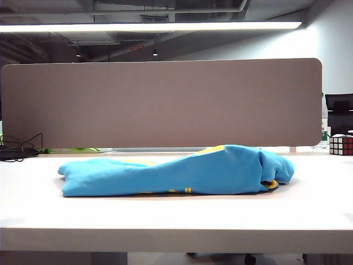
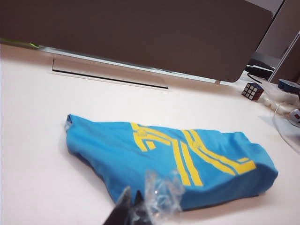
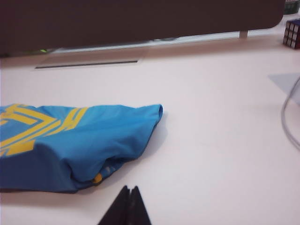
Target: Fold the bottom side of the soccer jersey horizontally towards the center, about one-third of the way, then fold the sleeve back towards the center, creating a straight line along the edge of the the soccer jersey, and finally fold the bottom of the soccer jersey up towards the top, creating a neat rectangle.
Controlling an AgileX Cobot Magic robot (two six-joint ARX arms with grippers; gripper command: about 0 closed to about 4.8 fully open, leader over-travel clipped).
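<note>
In front of jersey (image 2: 173, 164): left gripper (image 2: 133, 206), right gripper (image 3: 130, 201) closed, empty.

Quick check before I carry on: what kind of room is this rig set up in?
Most likely an open-plan office or lab: a white desk backed by a grey divider panel, exposed ceiling ducts with strip lighting, and an office chair beyond.

We see a white counter (image 1: 165, 221) backed by a long grey-brown divider panel (image 1: 160, 102). A Rubik's cube (image 1: 341, 144) sits near the counter's far right corner. Black cables (image 1: 16, 150) lie at the far left edge, and a black chair (image 1: 338, 110) stands beyond the panel.
</note>
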